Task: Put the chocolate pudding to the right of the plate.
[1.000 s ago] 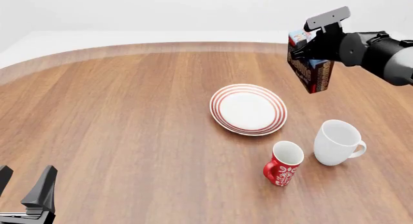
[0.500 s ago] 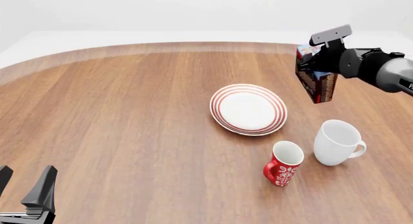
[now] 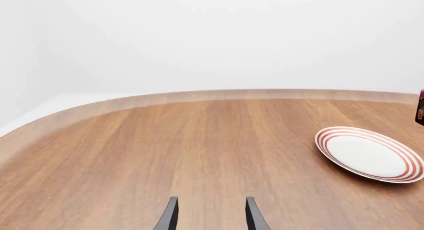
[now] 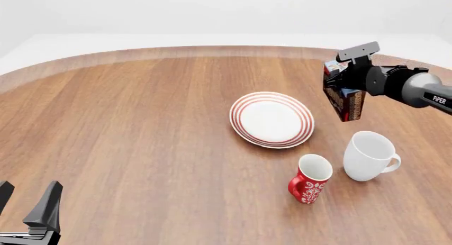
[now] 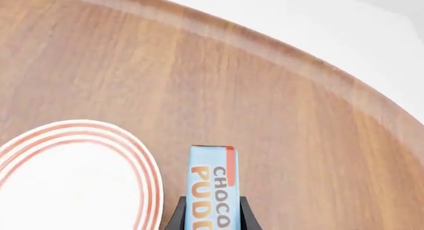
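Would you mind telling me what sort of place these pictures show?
Probably a simulated dining tabletop: a rounded wooden table against blank white surroundings, set with a red-ringed plate, a white mug and a red mug.

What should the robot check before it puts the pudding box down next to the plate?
1. Right gripper shut on the pudding box: ok.
2. Box is to the right of the plate, not over it: ok.
3. Table under the box is bare wood: ok.
4. White mug and red mug sit nearer the camera than the box, apart from it: ok.
5. Box touching the table: cannot tell.
6. Left gripper open and far off: ok.
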